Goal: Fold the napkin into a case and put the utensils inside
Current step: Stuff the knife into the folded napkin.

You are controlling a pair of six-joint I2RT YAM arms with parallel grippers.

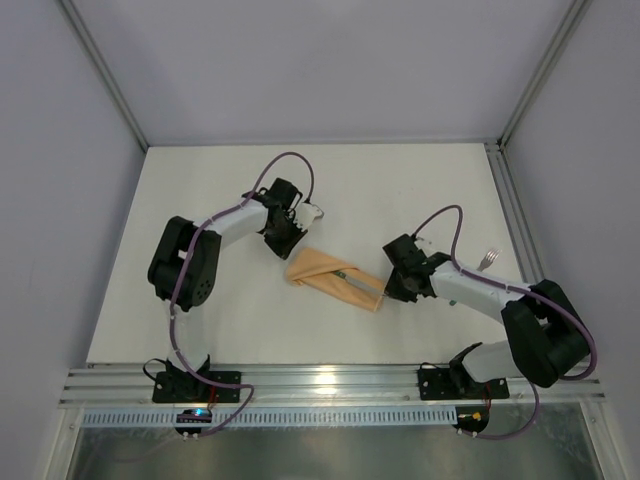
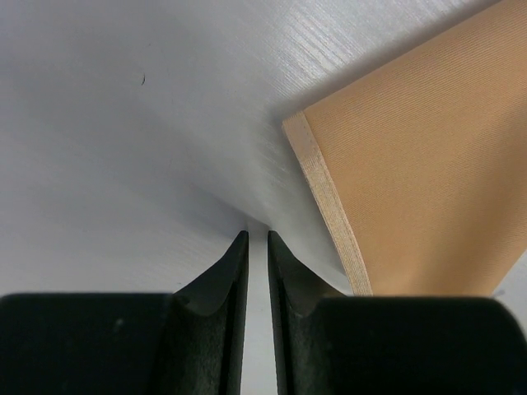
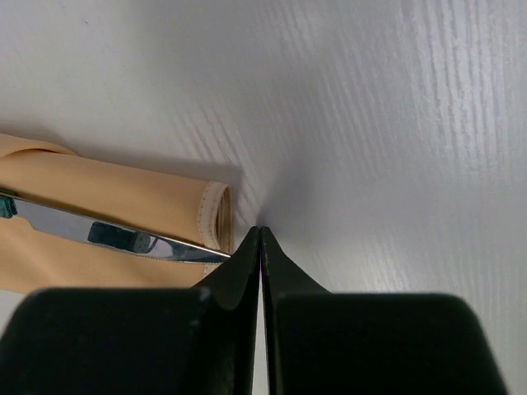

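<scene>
Right wrist view: case (image 3: 107,210) with knife (image 3: 115,234) is pictured just left of clenched right fingers (image 3: 239,271); left fingers (image 2: 226,276) barely parted; white surface (image 3: 370,123).

knife (image 3: 115,234) handle cut off left, fork (image 1: 489,260) mostly behind right arm (image 1: 470,290)

White table (image 1: 400,190) carries the folded peach case (image 1: 320,275); a fork (image 1: 489,260) — probably — lies far right.

Left tool (image 2: 256,239) slightly ajar; right tool (image 3: 260,234) closed
</scene>
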